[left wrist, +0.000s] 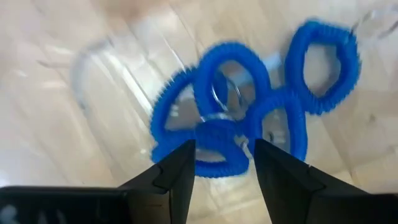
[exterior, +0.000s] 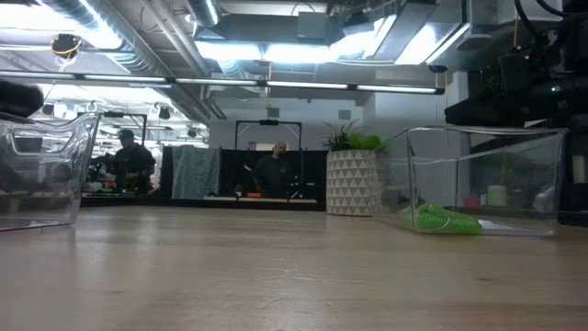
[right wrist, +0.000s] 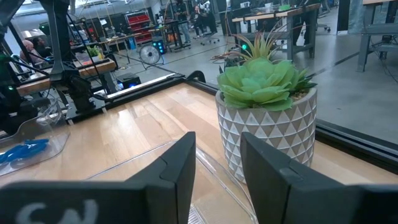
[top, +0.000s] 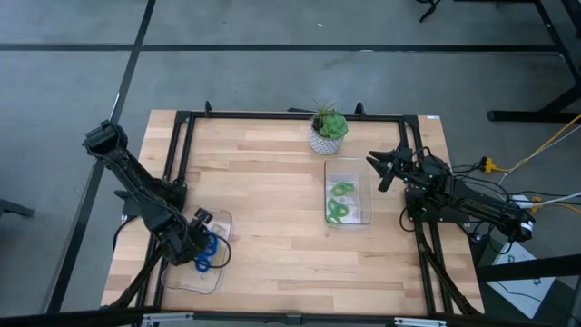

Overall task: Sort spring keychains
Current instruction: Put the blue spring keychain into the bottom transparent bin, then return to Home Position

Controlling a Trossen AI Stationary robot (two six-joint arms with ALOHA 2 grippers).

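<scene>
Several bright blue spring keychains [left wrist: 230,118] lie in a heap in a clear tray [top: 216,272] near the table's near left corner. They also show in the high view as blue keychains [top: 205,252]. My left gripper [left wrist: 222,167] hangs open just above them, its fingers on either side of the nearest blue coil [left wrist: 214,158]. Light green keychains [top: 340,202] lie in a second clear tray [top: 363,191] right of the middle, and show in the low view as green keychains [exterior: 439,221]. My right gripper [top: 385,169] is open and holds nothing, beside that tray's far right corner. My left gripper comes down from above with its open fingers [left wrist: 177,171] on either side of the rim of one blue coil. I cannot tell whether they touch it. The coil lies in the tray among the others.
A green potted plant in a white patterned pot [top: 328,133] stands at the far edge, just beyond the green tray, and close in front of my right gripper as the plant [right wrist: 264,106]. A black frame [top: 182,136] runs along the table's sides. People [exterior: 276,170] are in the room beyond.
</scene>
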